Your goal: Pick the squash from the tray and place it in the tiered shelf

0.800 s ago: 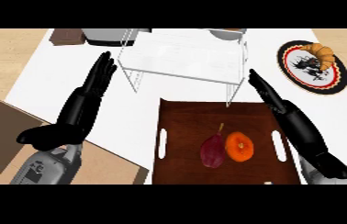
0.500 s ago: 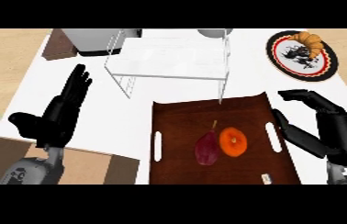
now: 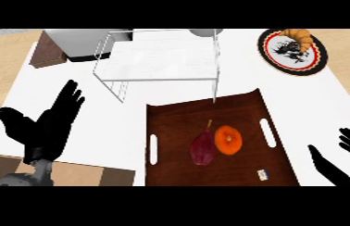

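Observation:
A round, ribbed orange squash [image 3: 228, 140] lies near the middle of the dark brown tray [image 3: 181, 121]. A dark red, pointed vegetable [image 3: 203, 147] touches its left side. Beyond the tray's far edge stands the white wire tiered shelf [image 3: 161, 59]. My left hand [image 3: 49, 128] is open with fingers up, over the white counter to the left of the tray and apart from it. At the lower right corner, right of the tray, only part of my right hand [image 3: 329, 168] shows, with its fingers spread and nothing in it.
A dark-rimmed plate [image 3: 315, 65] with a croissant [image 3: 298, 34] sits at the far right. A grey block [image 3: 74, 43] and a brown box [image 3: 46, 57] stand at the far left. A small tag [image 3: 263, 174] lies on the tray's near right.
My right hand has dropped back from the tray's right side to the lower right corner, now mostly out of view. My left hand has sunk lower on the left. The squash has not moved on the tray.

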`<control>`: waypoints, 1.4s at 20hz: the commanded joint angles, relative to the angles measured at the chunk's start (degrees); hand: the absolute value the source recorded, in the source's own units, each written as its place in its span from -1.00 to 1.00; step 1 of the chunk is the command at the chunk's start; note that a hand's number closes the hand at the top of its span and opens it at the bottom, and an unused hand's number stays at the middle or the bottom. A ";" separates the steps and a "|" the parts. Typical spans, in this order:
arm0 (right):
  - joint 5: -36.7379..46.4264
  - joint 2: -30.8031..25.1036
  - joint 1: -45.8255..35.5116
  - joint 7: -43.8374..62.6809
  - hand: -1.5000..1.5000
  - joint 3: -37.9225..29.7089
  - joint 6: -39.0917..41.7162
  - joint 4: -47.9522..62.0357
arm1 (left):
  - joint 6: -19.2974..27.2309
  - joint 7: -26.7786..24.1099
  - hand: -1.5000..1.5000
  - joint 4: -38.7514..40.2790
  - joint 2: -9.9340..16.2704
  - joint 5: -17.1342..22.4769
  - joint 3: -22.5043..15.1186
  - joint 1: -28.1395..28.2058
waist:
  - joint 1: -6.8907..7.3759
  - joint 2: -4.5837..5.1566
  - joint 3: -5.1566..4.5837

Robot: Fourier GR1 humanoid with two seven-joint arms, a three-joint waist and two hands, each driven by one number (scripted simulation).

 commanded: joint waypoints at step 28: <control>25.88 -1.13 11.34 48.16 -1.00 16.12 0.06 -24.22 | -2.61 10.20 0.00 -2.62 0.79 -2.11 -1.99 4.49 | 9.74 3.89 -5.58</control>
